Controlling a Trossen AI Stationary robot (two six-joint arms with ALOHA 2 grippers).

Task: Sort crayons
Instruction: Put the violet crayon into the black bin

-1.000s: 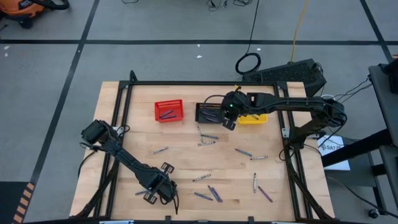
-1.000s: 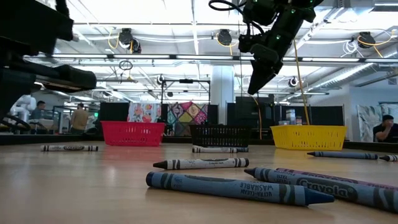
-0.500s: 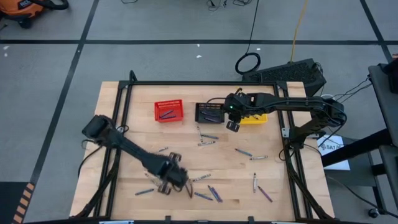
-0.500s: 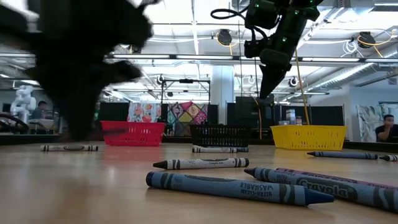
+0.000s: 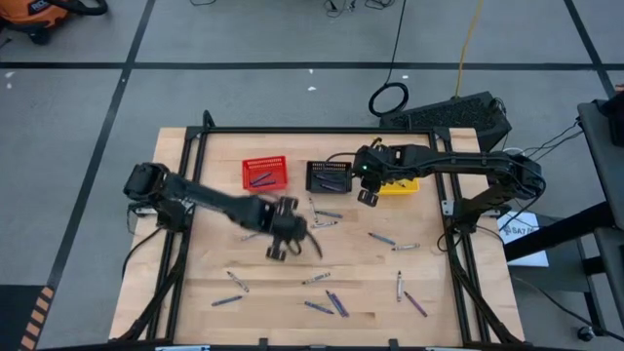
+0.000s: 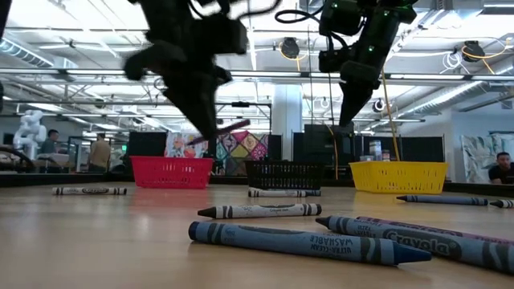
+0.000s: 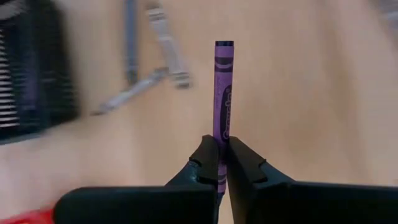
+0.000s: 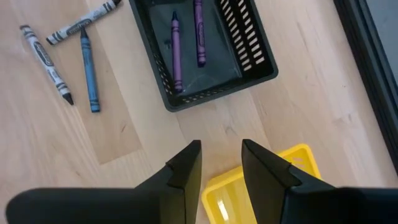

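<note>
My left gripper (image 7: 221, 163) hangs over the middle of the table (image 5: 289, 239), shut on a purple crayon (image 7: 222, 93) that also shows in the low view (image 6: 230, 126). My right gripper (image 8: 221, 155) is open and holds nothing; it hovers above the gap between the black basket (image 8: 205, 56) and the yellow basket (image 8: 261, 186). The black basket holds two purple crayons (image 8: 176, 53). The red basket (image 5: 264, 174) stands to its left with crayons inside. Several blue, purple and grey crayons (image 5: 327, 302) lie flat on the wood. My left gripper pinches the purple crayon part-way along its length between its two fingertips. The crayon sticks out on both sides of the fingertips, roughly crosswise to them. The fingers slant steeply down from above. The crayon is lifted clear of the table.
The three baskets stand in a row along the far side (image 5: 328, 176). Loose crayons lie near the black basket (image 8: 87, 68), at the right (image 5: 380, 237) and along the near edge (image 5: 226, 300). A black frame borders the table (image 5: 195, 136).
My left gripper has swung from the near-left part of the table toward the far edge and right, rising as it went, and carries the purple crayon clear of the wood. My right gripper has stayed in place and tipped a little more downward.
</note>
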